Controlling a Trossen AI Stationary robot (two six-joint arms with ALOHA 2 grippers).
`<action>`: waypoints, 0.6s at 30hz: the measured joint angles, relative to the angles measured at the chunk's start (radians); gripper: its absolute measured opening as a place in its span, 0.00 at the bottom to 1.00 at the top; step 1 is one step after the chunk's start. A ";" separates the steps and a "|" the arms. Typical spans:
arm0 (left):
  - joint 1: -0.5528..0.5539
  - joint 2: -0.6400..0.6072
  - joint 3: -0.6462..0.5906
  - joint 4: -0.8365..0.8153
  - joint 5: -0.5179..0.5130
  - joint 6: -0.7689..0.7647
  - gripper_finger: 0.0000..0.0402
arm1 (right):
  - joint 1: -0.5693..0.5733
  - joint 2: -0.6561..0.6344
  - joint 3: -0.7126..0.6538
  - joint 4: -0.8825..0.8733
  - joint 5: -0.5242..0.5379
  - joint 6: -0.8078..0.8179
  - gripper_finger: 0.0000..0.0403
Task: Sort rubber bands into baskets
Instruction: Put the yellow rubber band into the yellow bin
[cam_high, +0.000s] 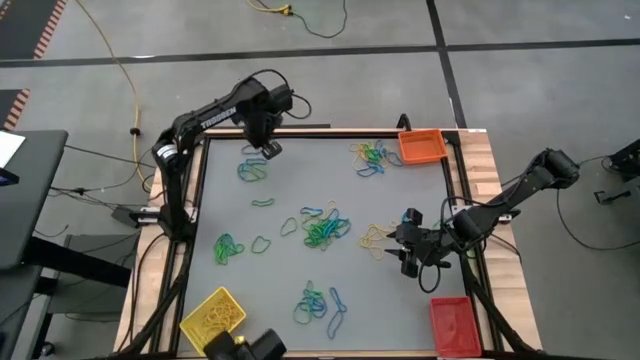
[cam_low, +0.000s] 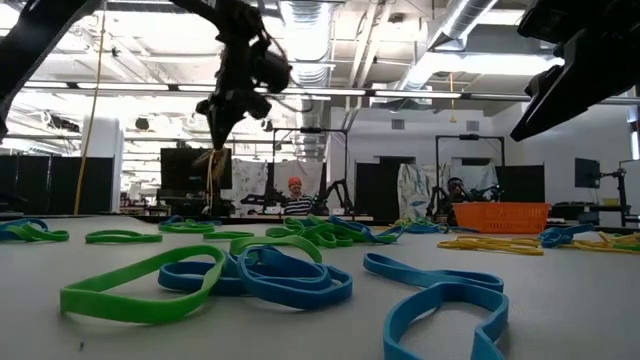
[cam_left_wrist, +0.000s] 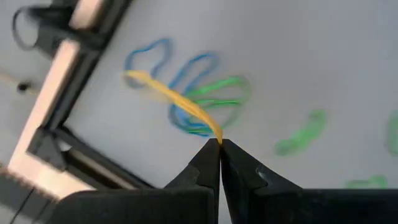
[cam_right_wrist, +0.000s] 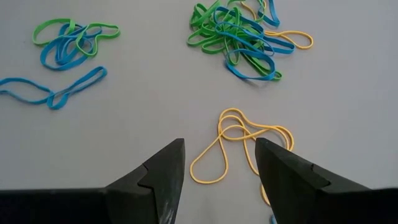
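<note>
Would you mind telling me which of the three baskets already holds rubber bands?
The yellow basket at the table's near left corner: yellow rubber bands lie inside it. The orange basket and red basket look empty.

One word could be read: "TROSSEN", in white letters along the dark upper link of the left arm, toward ten o'clock in the high view. Nothing else was legible.

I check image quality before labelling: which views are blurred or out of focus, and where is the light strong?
Left wrist view: the thin yellow rubber band pinched in the shut left tool is smeared, as are the loops behind it. Low view: the nearest blue rubber band is soft; ceiling lights glare. Right wrist view: sharp, the yellow rubber loops before the open right tool clear. High view: even light.
</note>
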 joint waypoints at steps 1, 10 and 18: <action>-0.019 -0.009 0.000 0.000 0.014 0.004 0.00 | 0.000 0.000 0.000 0.000 0.000 0.000 0.56; -0.270 -0.113 0.000 0.000 0.129 -0.025 0.00 | 0.000 0.000 0.000 0.000 0.000 0.000 0.56; -0.573 -0.147 0.000 0.000 0.209 -0.124 0.00 | 0.000 0.000 0.000 0.000 0.000 0.000 0.56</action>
